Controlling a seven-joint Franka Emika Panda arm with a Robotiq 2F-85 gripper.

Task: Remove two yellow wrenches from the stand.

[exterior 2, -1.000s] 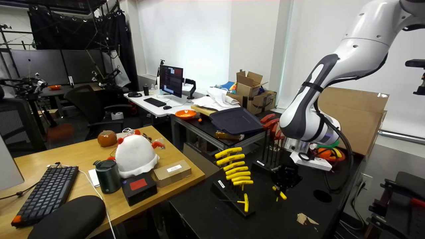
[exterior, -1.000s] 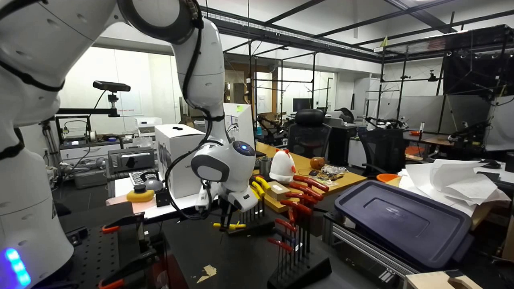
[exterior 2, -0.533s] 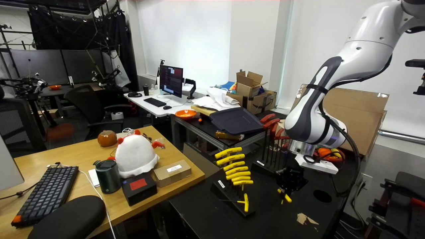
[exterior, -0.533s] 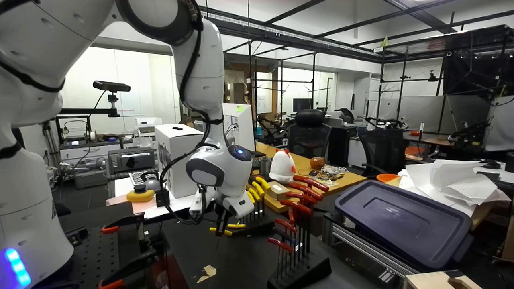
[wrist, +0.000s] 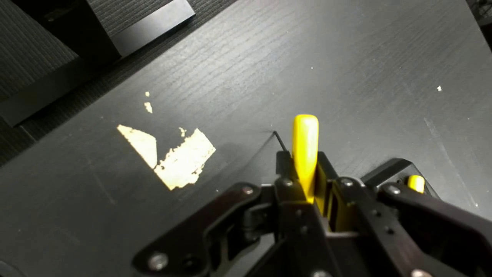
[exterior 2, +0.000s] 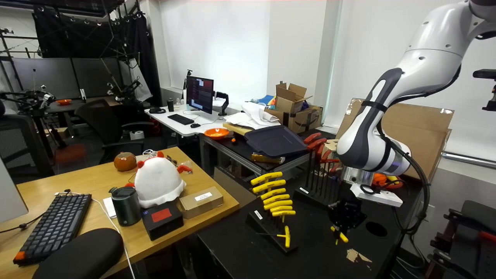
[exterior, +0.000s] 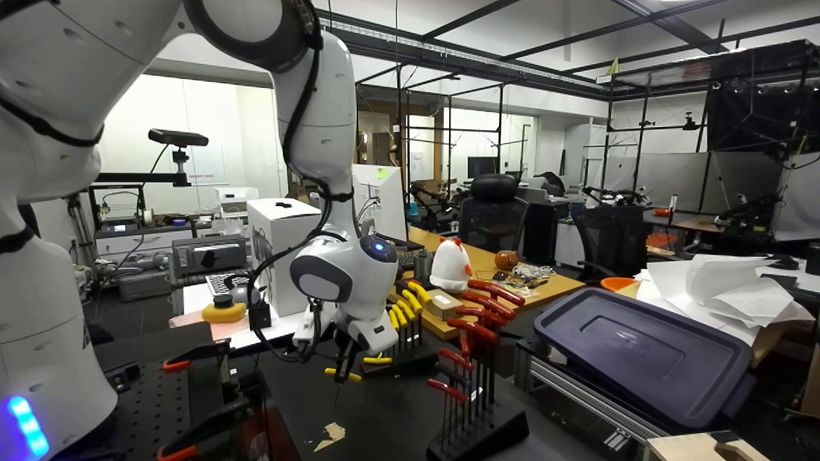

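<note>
1. Jaws clamped on the handle of one yellow wrench (wrist: 306, 154). It is out of the stand (exterior 2: 266, 228), over the worktop (wrist: 246, 77), near the stand but apart from it.
2. Step in hand, as I read it: set this one down clear. Shaft points downward; tip close to the surface, touching or just above, cannot tell.
3. Go down slowly. Tip the wrist so the shaft lies over sideways; pushed straight down, so thin a shaft would likely catch and twist the handle in the grip.
4. Likely spot: bare surface between the stand and the pale patch (wrist: 186, 159), well short of the edge beyond it.
5. Let go only with handle and shaft both resting. Then straight up, no drag.
6. Another wrench (exterior 2: 287, 237) lies sideways at the stand's end, shaft seemingly across the base; unsure whether it counts as removed. Give it room, and the upright row (exterior 2: 277, 198) too.
</note>
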